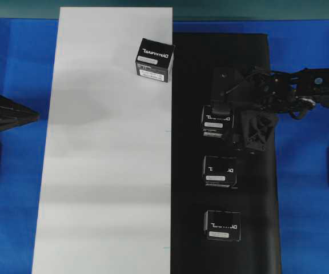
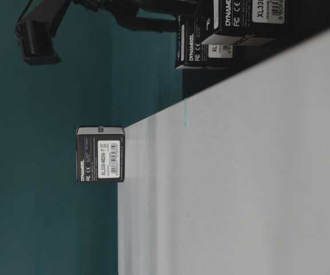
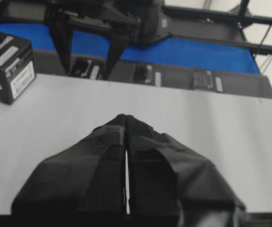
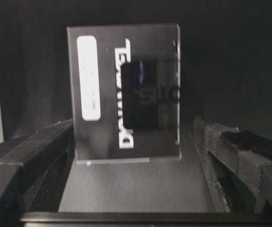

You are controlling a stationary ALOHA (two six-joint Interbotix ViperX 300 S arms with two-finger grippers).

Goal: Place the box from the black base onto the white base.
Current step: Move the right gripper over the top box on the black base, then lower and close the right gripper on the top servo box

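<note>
Three boxes stand in a row on the black base [image 1: 256, 228]. My right gripper [image 1: 227, 121] is open and straddles the farthest box [image 1: 216, 119] of that row. In the right wrist view this box [image 4: 124, 92] stands between the two fingers [image 4: 37, 151], with a gap on each side. Another box [image 1: 154, 59] sits at the far right edge of the white base [image 1: 107, 171]; the left wrist view shows it [image 3: 8, 66] at upper left. My left gripper [image 3: 126, 118] is shut and empty, high over the white base's left side.
The other two boxes [image 1: 220, 171] [image 1: 222, 225] stand on the black base nearer the front. Blue tabletop [image 1: 307, 228] flanks both bases. The right arm [image 1: 301, 85] reaches in from the right. The left gripper [image 1: 33, 116] sits at the white base's left edge.
</note>
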